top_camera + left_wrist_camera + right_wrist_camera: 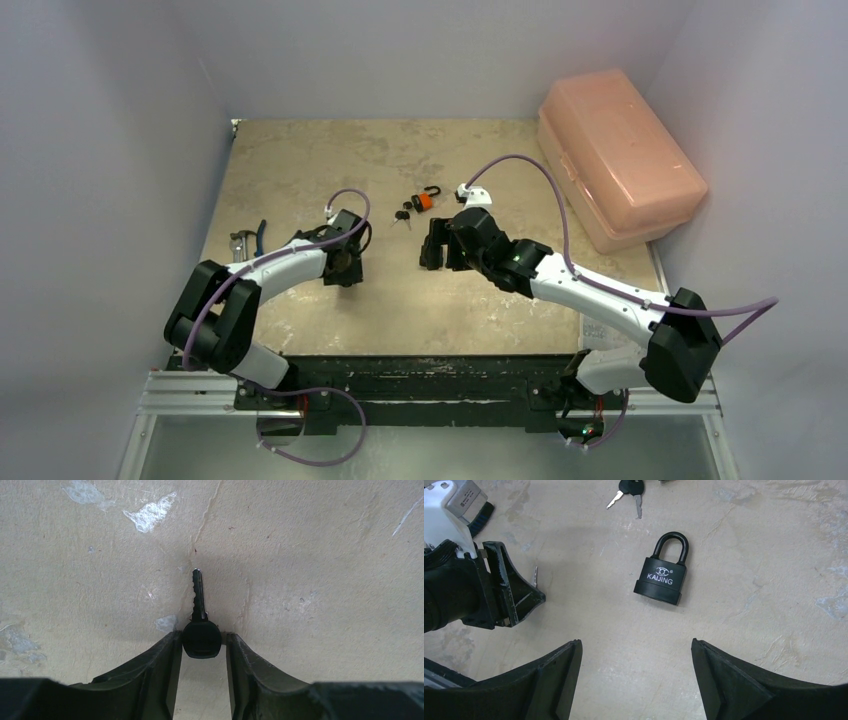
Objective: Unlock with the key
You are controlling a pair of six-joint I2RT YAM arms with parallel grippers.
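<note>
Tabletop spreads around the padlock under the wide-open right pincer; left pincer closely flanks the key, grip unclear.

padlock: black, white lettering | key: black head, dark blade | box: pink, maybe translucent | table: mottled beige

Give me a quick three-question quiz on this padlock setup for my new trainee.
1. True or false: the black padlock's shackle is closed.
2. What sits between the left gripper's fingers? A) a screwdriver B) a key C) a coin
3. Which arm's gripper hangs open-jawed above the black padlock?
Key: 1 true; 2 B; 3 the right gripper.
</note>
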